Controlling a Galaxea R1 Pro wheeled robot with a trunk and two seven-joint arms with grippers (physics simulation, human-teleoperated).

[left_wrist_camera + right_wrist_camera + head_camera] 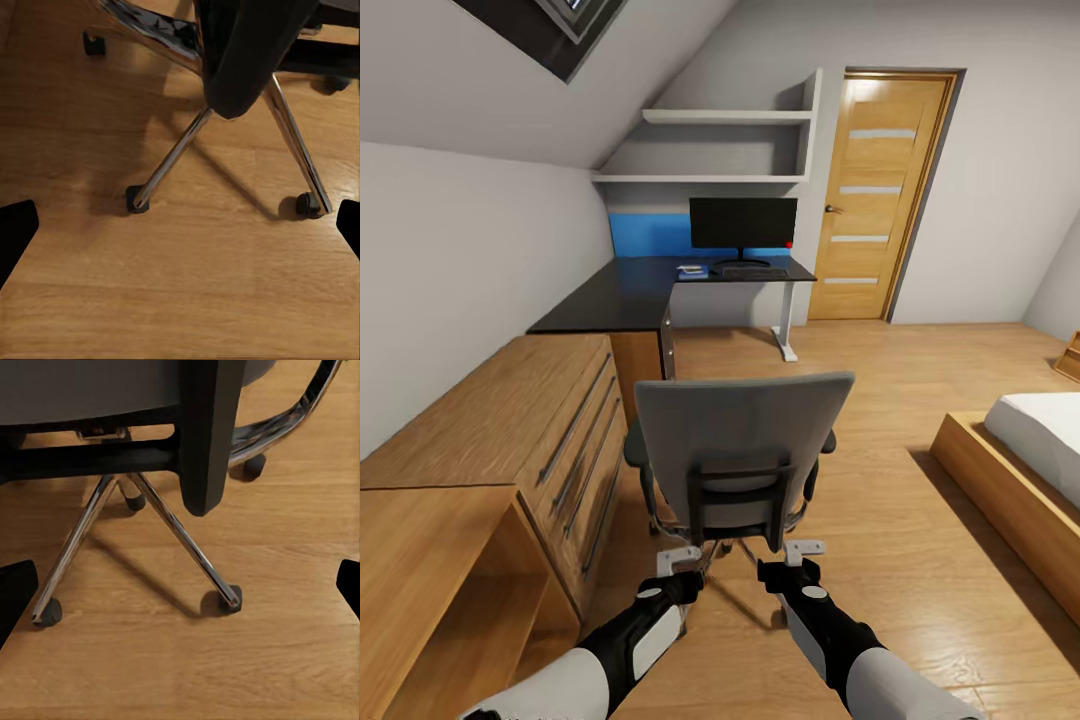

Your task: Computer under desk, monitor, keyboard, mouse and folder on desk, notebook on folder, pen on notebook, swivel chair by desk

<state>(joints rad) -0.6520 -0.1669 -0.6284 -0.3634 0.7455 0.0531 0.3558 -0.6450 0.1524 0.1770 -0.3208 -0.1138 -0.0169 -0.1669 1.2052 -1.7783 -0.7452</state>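
Swivel chair (pixel 199 435) is being seen from low behind: dark back support w/ grey seat underside above. Chrome legs are being spread over wood floor (pixel 187 667), black casters at ends. Right gripper's dark fingertips (pixel 15 592) are being shown wide apart, nothing btwn them.

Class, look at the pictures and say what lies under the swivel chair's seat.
Under the swivel chair: chrome legs on black casters, resting on wood floor. The backrest covers the seat's top.

The chair (pixel 745 440) stands on the floor (pixel 920 560) before the desk (pixel 660 290), whose far edge carries the monitor (pixel 743 225) behind the keyboard (pixel 753 271).
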